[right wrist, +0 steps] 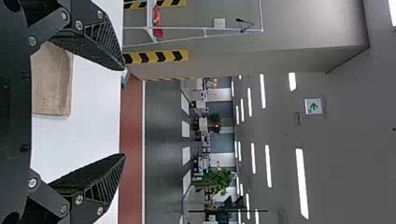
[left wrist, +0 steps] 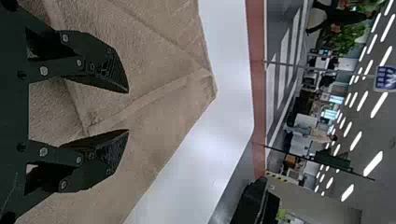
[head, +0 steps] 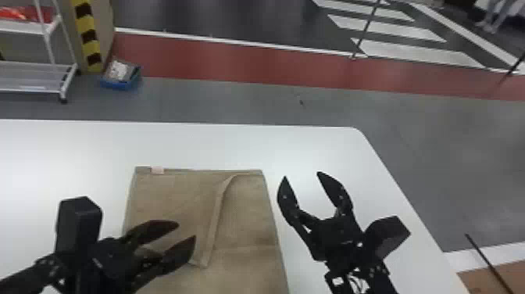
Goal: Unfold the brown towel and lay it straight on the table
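Head view, left gripper [head: 187, 230] half-open over brown towel [head: 246, 215], right gripper [head: 301, 176] wide open alongside, both empty

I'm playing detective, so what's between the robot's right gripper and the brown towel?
In the head view, just a narrow, bare strip of the white table lies between the right gripper and the brown towel.

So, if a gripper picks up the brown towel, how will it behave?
The brown towel will probably sag when lifted, since the edge of its upper layer bends in a soft curve. Its surface looks textured, not glossy, so slipping seems unlikely. Lying flat, it should not roll, though a push may wrinkle it.
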`<state>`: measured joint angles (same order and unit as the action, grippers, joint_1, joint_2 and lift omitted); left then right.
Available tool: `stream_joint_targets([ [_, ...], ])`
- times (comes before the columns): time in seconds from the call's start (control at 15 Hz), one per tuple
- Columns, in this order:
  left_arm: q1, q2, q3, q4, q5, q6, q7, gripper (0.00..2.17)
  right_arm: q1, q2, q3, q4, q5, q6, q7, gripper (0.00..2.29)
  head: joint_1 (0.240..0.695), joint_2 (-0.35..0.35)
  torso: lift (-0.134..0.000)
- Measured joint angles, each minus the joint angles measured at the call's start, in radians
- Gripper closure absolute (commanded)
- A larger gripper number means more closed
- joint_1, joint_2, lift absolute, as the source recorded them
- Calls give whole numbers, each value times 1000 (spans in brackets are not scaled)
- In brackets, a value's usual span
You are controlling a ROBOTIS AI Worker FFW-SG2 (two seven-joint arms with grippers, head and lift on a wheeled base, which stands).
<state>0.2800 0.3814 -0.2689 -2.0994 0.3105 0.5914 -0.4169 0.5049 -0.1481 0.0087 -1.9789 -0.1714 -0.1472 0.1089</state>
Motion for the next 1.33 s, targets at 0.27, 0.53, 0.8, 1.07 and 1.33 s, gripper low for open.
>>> stream_joint_targets([
  [0.27, 11, 17, 95, 29, 25, -198, 130, 90, 1, 6, 38, 4, 16, 11, 0, 259, 695, -109, -125],
  [0.53, -29, 27, 123, 138, 29, -400, 258, 93, -1, 7, 113, 21, 59, 27, -1, 272, 695, 2, -125],
  [0.8, -56, 21, 137, 226, 36, -512, 311, 110, -3, 3, 170, 61, 108, 33, 5, 343, 695, 89, -125],
  [1.07, -62, 15, 137, 280, 46, -568, 325, 110, -10, -8, 217, 101, 147, 54, 48, 353, 695, 146, -125],
  [1.33, -62, 8, 130, 315, 51, -608, 324, 140, -6, -17, 241, 137, 171, 44, 118, 471, 695, 177, -125],
])
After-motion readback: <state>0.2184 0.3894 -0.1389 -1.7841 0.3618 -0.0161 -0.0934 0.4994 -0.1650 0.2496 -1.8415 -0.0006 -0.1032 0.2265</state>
